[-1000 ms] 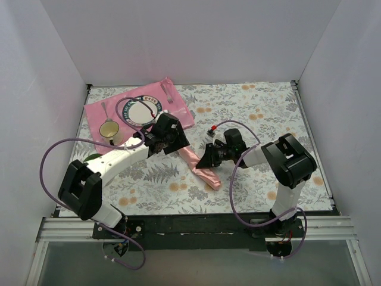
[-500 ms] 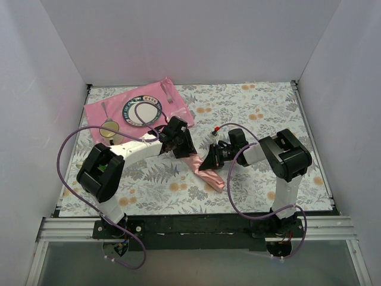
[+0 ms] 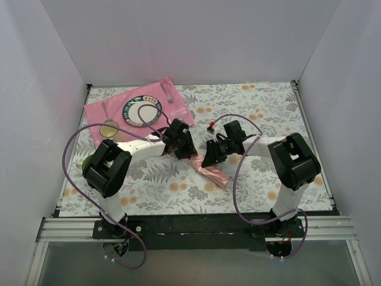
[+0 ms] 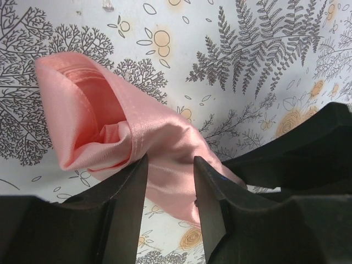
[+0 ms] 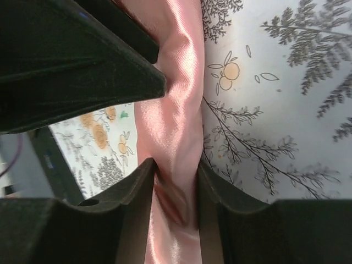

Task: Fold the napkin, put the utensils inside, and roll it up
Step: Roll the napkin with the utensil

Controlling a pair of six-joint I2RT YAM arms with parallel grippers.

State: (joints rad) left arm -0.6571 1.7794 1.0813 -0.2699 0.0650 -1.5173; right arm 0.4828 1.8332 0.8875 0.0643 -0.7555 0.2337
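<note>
At frame centre, the left gripper (image 4: 170, 168) clamps the rolled napkin (image 3: 214, 176) and the right gripper is opening around it; the 2 jaw sets are narrow.

No legible text or markings.

Plate (image 3: 132, 111) on mat (image 3: 174, 113) — napkin (image 3: 214, 176) before

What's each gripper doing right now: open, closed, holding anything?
Left gripper: closed on the rolled napkin, beside its open end.
Right gripper: part open and opening, its fingers astride the same napkin.
</note>
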